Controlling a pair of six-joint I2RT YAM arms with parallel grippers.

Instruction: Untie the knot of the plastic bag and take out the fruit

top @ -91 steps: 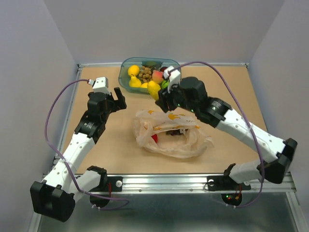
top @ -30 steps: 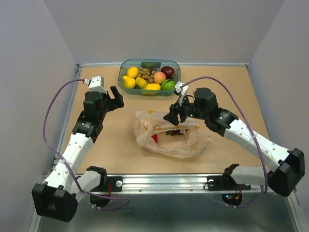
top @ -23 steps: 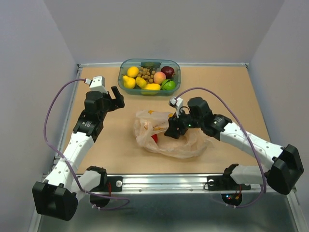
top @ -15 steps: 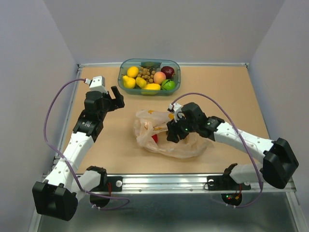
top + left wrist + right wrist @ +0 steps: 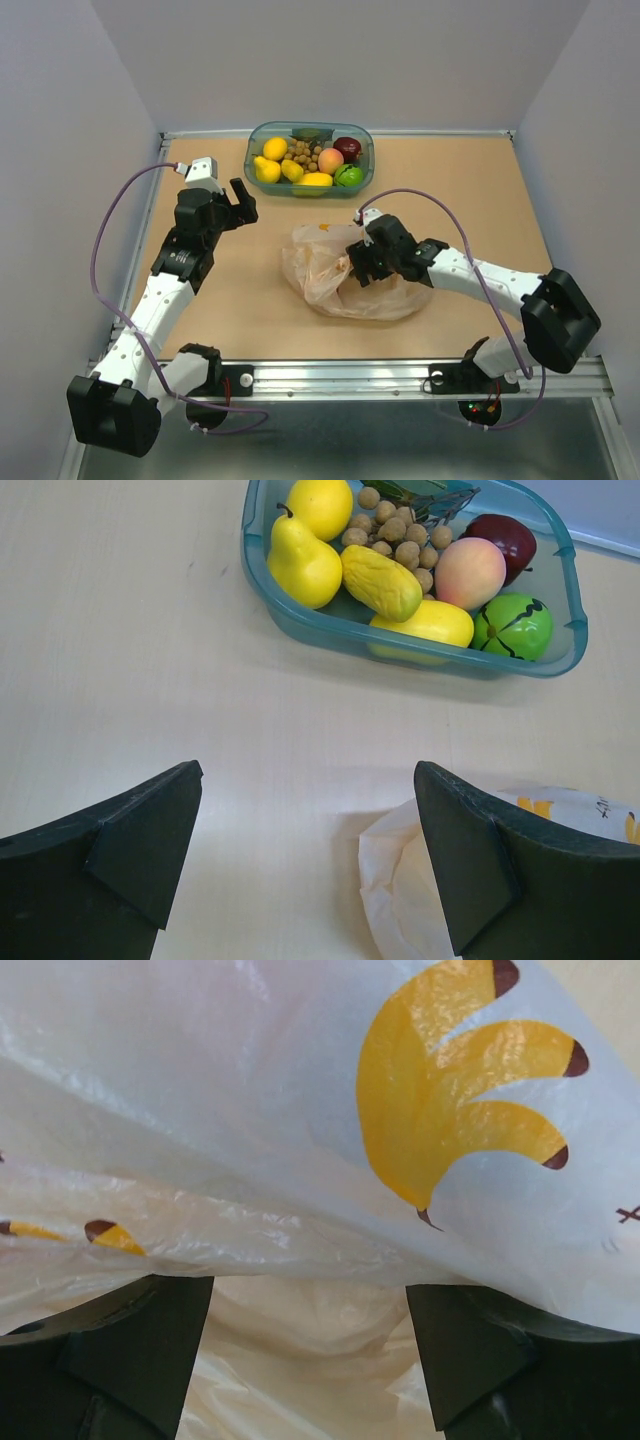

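Note:
The plastic bag (image 5: pixel 325 278) lies crumpled at the table's middle, pale peach film with yellow banana prints. My right gripper (image 5: pixel 361 264) is open, with its tips pushed in under the bag's upper film. In the right wrist view the bag (image 5: pixel 300 1110) fills the frame and drapes over both fingers, around my right gripper (image 5: pixel 310 1360). No fruit shows through the film there, and no knot shows in any view. My left gripper (image 5: pixel 240 203) is open and empty, hovering left of the bag. In the left wrist view the bag's edge (image 5: pixel 395 880) lies by the right finger of my left gripper (image 5: pixel 305 850).
A teal tub (image 5: pixel 362 150) stands at the back. It holds a peach (image 5: pixel 470 572), a dark red apple (image 5: pixel 505 540), a green apple (image 5: pixel 515 627), yellow fruits (image 5: pixel 300 565) and a brown ball cluster (image 5: pixel 400 540). Grey walls close in three sides.
My right gripper has come from over the tub down to the bag and pushed in under its film. The bag has bunched up, and the red fruit no longer shows. The left arm barely moved.

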